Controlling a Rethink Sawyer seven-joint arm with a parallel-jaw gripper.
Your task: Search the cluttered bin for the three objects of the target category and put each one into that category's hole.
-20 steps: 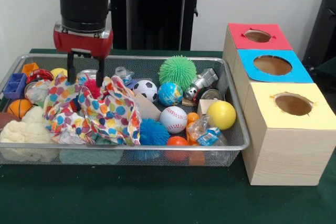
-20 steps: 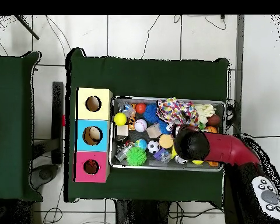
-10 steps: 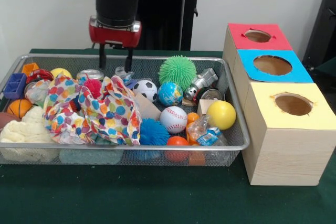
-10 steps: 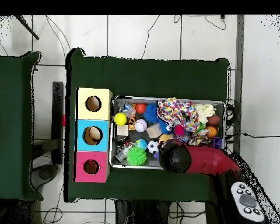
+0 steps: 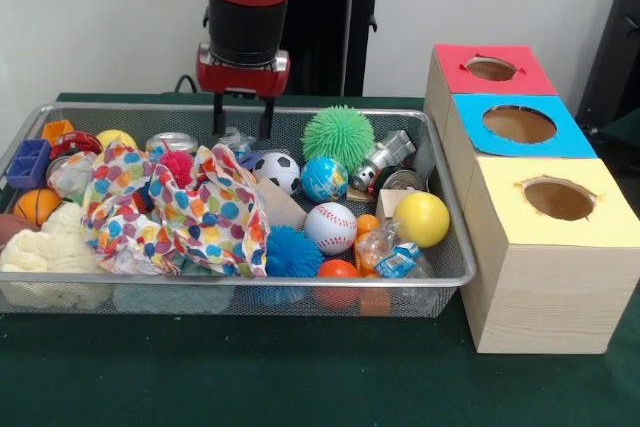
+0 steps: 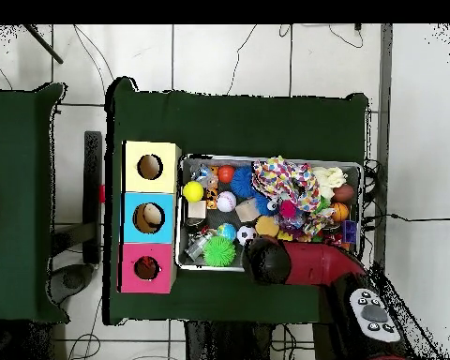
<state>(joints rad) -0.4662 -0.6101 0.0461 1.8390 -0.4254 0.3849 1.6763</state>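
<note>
My bench [image 5: 230, 377] draped in dark green cloth, wire mesh bin [image 5: 440, 197] resting on it and crammed with toys, just beside the bin a row of three wooden boxes [image 5: 545, 277] with red, blue and yellow holed tops

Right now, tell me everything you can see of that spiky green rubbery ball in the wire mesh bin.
The spiky green rubbery ball is round, bright green and covered all over in thin soft-looking bristles. It sits toward the far side of the wire mesh bin, resting on the clutter. A blue and green globe ball lies just in front of it, and a silver metal toy lies beside it toward the boxes. In the overhead view it shows at. The gripper hangs apart from it, not touching.
</note>
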